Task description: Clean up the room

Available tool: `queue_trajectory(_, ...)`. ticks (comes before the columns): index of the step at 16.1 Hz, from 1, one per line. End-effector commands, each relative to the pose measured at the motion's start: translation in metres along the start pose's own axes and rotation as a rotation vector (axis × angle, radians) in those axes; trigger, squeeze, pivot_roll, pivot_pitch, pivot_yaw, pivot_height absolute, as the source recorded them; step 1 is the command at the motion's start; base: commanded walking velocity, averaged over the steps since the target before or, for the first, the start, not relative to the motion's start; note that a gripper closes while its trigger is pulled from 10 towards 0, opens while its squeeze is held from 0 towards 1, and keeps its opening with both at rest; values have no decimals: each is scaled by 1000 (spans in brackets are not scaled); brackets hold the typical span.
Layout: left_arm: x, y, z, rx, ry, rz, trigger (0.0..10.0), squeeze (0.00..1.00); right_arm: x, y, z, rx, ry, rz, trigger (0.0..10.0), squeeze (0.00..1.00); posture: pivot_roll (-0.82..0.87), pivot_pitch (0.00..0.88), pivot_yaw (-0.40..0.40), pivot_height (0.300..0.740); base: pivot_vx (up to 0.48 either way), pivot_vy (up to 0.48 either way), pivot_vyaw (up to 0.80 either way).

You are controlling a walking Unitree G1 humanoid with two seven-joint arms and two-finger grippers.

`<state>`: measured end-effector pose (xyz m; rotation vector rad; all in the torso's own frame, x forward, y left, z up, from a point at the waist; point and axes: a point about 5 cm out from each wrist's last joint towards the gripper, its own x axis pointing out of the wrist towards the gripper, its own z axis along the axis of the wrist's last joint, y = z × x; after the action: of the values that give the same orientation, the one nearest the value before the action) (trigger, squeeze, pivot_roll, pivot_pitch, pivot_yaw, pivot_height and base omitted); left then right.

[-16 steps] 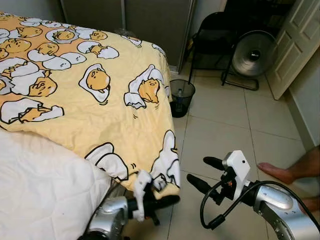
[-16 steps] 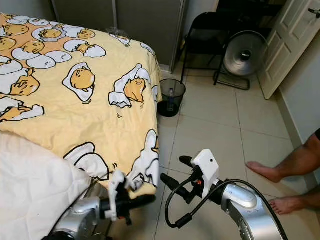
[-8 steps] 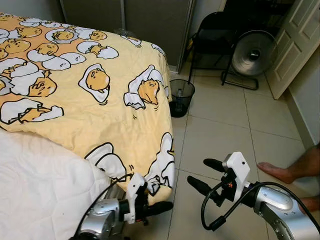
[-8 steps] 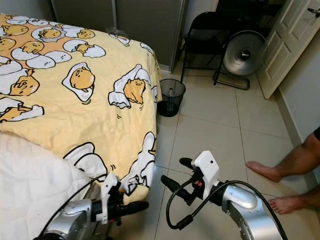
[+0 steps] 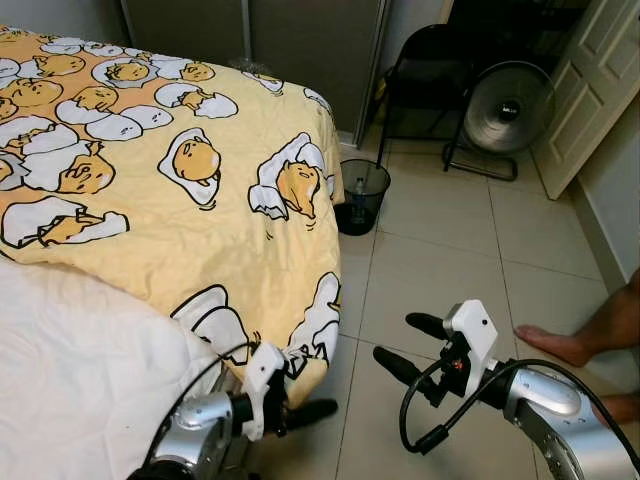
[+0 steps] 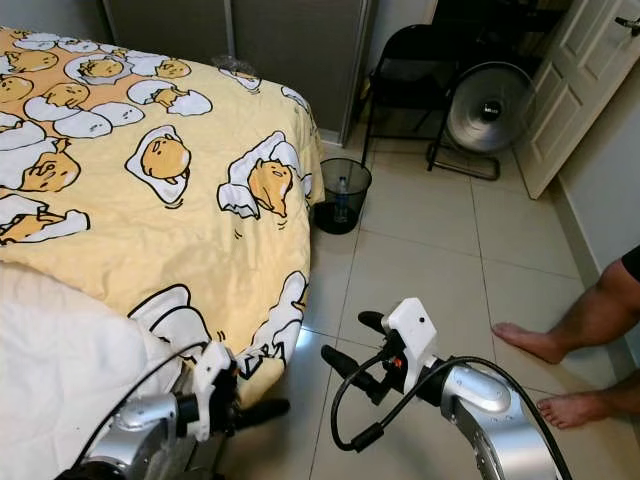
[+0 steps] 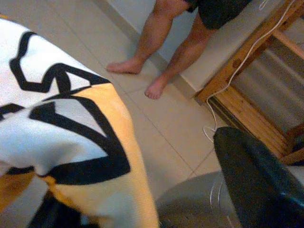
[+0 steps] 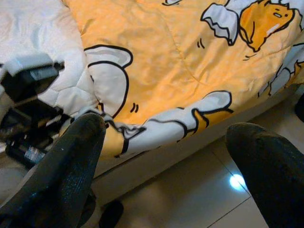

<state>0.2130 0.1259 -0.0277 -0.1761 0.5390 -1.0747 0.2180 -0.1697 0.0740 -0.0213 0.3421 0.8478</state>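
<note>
A yellow blanket (image 5: 200,220) printed with egg cartoons covers the bed, and its near corner (image 5: 305,365) hangs over the bed's edge. My left gripper (image 5: 305,402) is low beside the bed, shut on that corner; in the left wrist view the blanket cloth (image 7: 71,142) lies across the lower finger with the other finger (image 7: 256,180) beside it. My right gripper (image 5: 394,337) hovers open over the floor tiles to the right of the corner, nothing between its fingers. The right wrist view looks between its two fingers (image 8: 61,171) at the blanket (image 8: 180,71).
A bare white mattress (image 5: 90,370) shows at the near left. A black mesh wastebasket (image 5: 360,195) stands at the bed's foot. A folding chair (image 5: 425,75), a floor fan (image 5: 508,110) and a white door (image 5: 590,90) are beyond. A person's bare feet (image 5: 560,345) stand at the right.
My left gripper has drawn back and to the left, opening at the blanket corner by the bed's edge. The right arm has stayed put.
</note>
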Motion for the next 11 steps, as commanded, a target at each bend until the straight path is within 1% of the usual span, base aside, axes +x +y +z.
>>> queue_trajectory(1,-1,2,-5,0,35,27,10000,1000,-2,-3,0,-4,1,-19,10000,0,-179,17,-43,740,0,0,0)
queue_trajectory(4,-3,4,-13,-18,83,55,10000,1000,-4,-4,-1,-7,3,-22,10000,0,-182,16,-43,740,0,0,0)
queue_trajectory(6,-12,7,-25,-6,180,96,10000,1000,-5,-4,0,-8,3,-25,10000,0,-187,15,-40,740,0,0,0)
queue_trajectory(7,-18,12,-29,10,221,169,10000,1000,-5,-4,0,-8,2,-27,10000,0,-190,14,-36,740,0,0,0)
queue_trajectory(8,-23,20,-28,5,219,272,10000,1000,-5,-4,0,-7,1,-29,10000,0,-190,14,-36,740,0,0,0)
queue_trajectory(9,-32,33,-21,-45,149,431,10000,1000,-5,-4,0,-7,-1,-32,10000,0,-190,15,-34,740,0,0,0)
queue_trajectory(10,-45,48,-9,-95,25,604,10000,1000,-5,-4,0,-7,-2,-35,10000,0,-193,16,-35,740,0,0,0)
queue_trajectory(11,-42,49,-3,-79,-9,602,10000,1000,-5,-3,0,-6,-1,-35,10000,0,-194,18,-35,740,0,0,0)
